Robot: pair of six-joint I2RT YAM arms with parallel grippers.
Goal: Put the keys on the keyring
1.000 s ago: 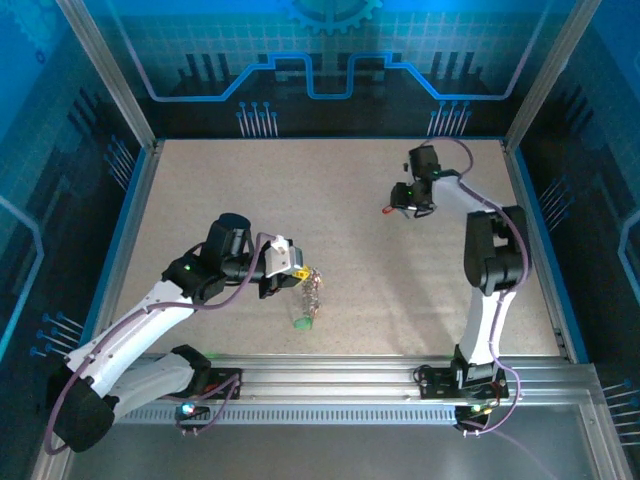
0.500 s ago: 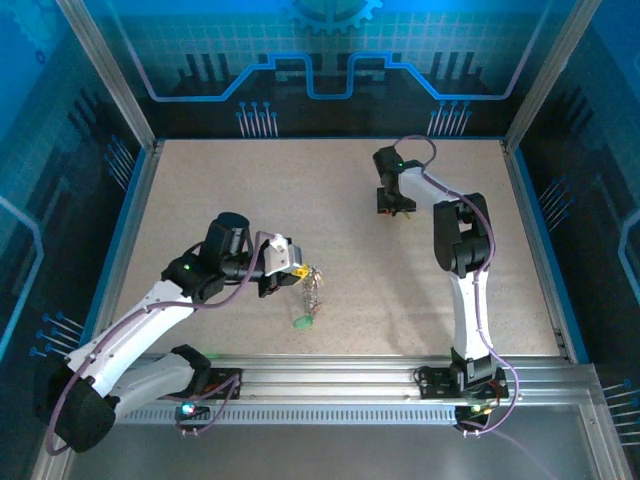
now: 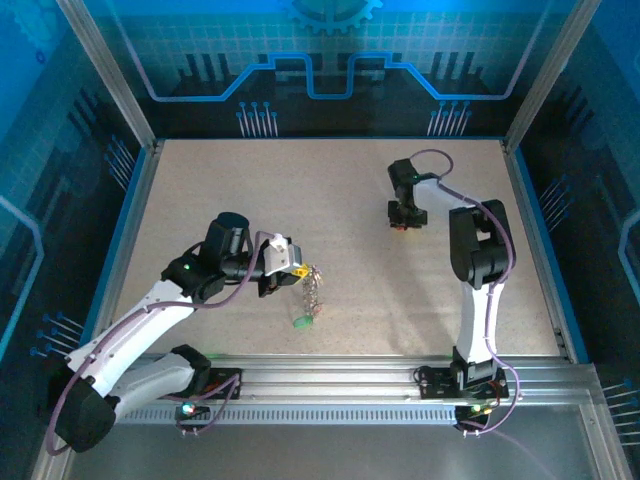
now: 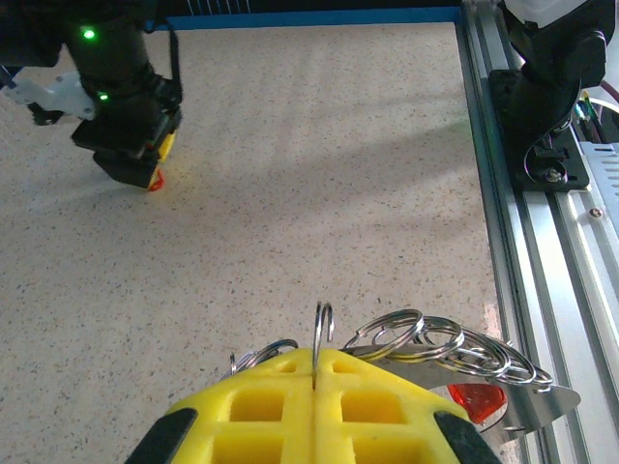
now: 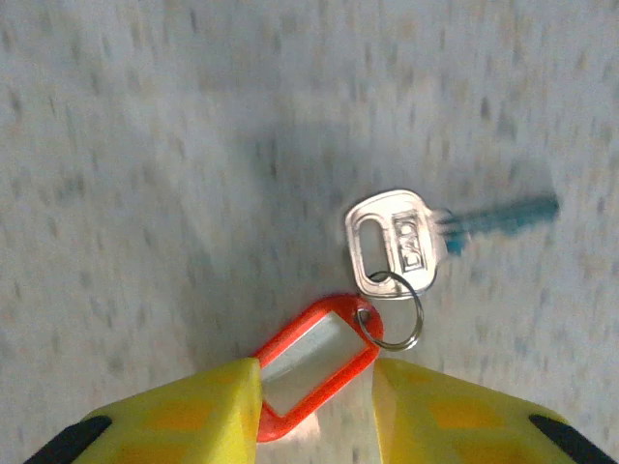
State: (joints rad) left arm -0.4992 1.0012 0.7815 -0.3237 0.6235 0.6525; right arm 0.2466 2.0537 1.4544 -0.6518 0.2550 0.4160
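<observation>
Speckled table [image 3: 350, 200]. Your left gripper [image 4: 314, 356] is clamping the keyring [image 4: 321, 324], near centre. Far right, your right gripper [image 5: 314, 367] is straddling the red tag [image 5: 319, 353]; can't tell if pinching. Key [image 5: 392, 242] looks light, slippery: take the tag.

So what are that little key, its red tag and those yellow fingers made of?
The key looks like bright metal: silvery, shiny, with a stamped head. Its red tag seems plastic: a glossy red frame round a pale window. The fingers of the right gripper look like matte yellow plastic, no shine.
</observation>
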